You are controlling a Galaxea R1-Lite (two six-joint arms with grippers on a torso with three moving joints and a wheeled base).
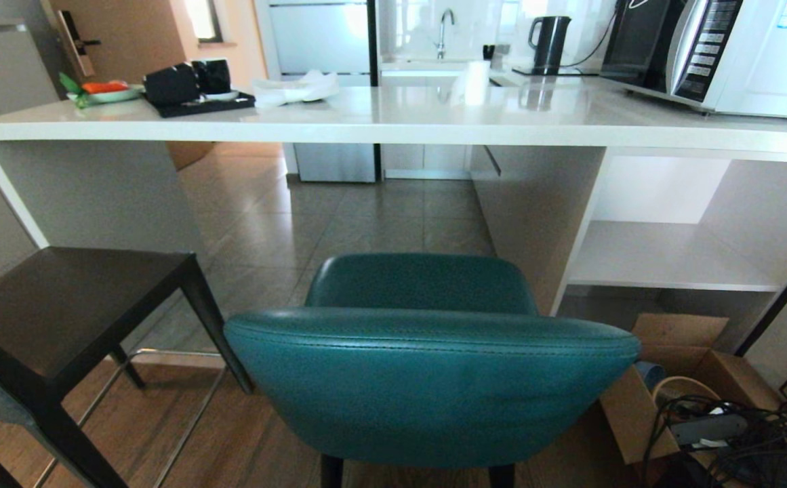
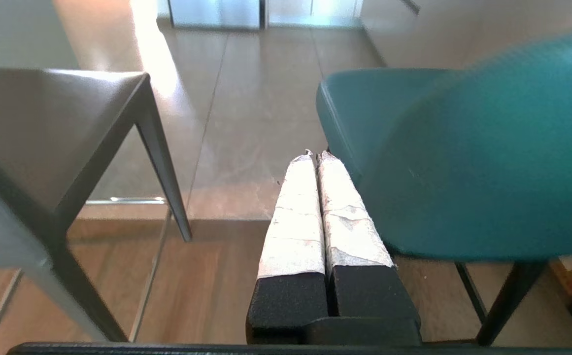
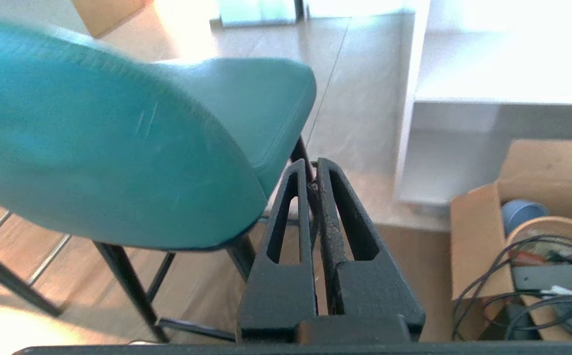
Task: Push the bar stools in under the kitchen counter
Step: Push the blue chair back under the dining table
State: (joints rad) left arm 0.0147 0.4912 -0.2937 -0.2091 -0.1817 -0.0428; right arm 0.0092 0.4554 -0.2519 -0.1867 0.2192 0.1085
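Teal stool: the teal bar stool point(image 1: 427, 366) stands at 6 o'clock in the head view, right in front of the robot. Its rounded back faces the camera. The seat front is near the white tabletop point(image 1: 379, 115) edge at 12 o'clock, but the seat does not look to be under it yet.
Grey stool: the grey bar stool point(image 1: 61, 305) stands at 8 o'clock, to the left of the teal one, with a gap between them. It also appears outside the slab.
Left gripper: the left gripper point(image 2: 315, 158) is beside the left edge of the teal back. Its taped fingers are pressed together and hold nothing.
Right gripper: the right gripper point(image 3: 313, 170) is beside the right edge of the same back. Its black fingers are closed together, also empty.
Contact: I cannot tell if either gripper touches the stool.
Progress: by my judgement the task is near its beginning; no stool is pushed in.
Remaining: both stools must go under the tabletop, probably the teal one first.
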